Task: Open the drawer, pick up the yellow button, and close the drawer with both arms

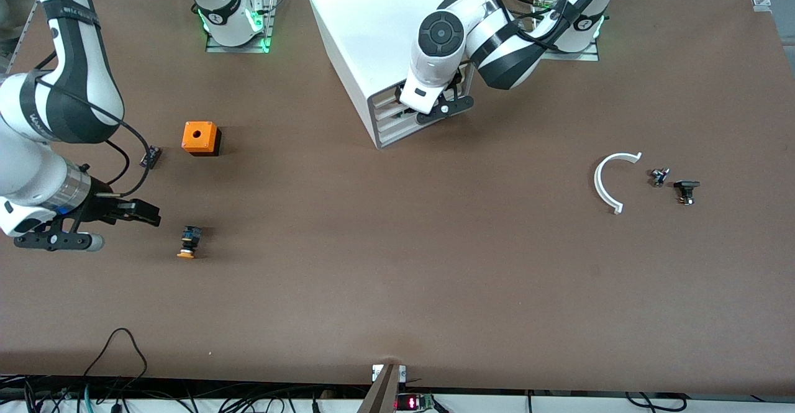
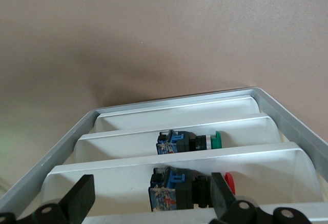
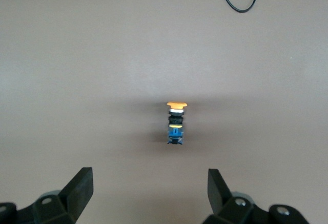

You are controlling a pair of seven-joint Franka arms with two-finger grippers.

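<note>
On the brown matte table (image 1: 397, 276), the small orange-capped button (image 1: 188, 243) is left lying near the spread-fingered right gripper (image 1: 140, 214), while the left gripper (image 1: 428, 112), likewise spread, is held at the white box cabinet (image 1: 366, 34).

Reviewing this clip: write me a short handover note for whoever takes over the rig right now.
Right gripper: open, empty, beside the button at the right arm's end of the table.
Left gripper: open, empty, at the front of the cabinet, over its stacked drawers.
Button: lying on the table, nearer the front camera than the orange cube.
Done: button is out of the cabinet and set down.
Left: I cannot tell whether the top drawer is fully shut; check it and push it in if needed.
</note>
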